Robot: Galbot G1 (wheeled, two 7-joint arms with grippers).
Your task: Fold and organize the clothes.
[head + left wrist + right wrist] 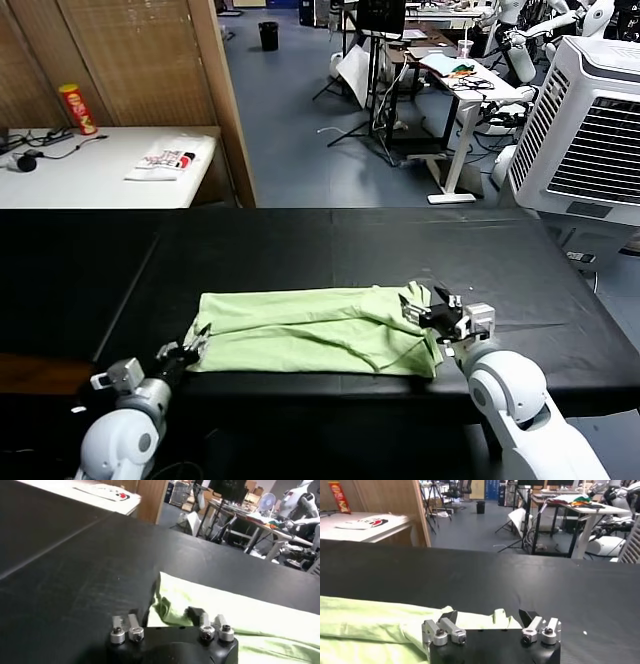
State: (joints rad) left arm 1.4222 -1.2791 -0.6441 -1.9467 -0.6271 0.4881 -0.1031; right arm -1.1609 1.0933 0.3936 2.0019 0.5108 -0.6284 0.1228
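You had the T-shirt (310, 330) lying w/ its long axis across the counter (300, 250), 1 arm per end: left gripper (190, 347) at its left edge, jaws spread astride the hem, right gripper (437, 313) over the right end, jaws wide.

even, fairly bright indoor light fills the room from above, and the matte black surface (300, 250) soaks it up so it reads very dark, with only a faint grey sheen across it in the left wrist view. the pale green t-shirt (310, 330) stands out brightly against it, with soft shading in its folds and only a weak shadow along its near edge. both wrist views are slightly soft, the far room hazy in the background, and the head view bends a little at its edges.
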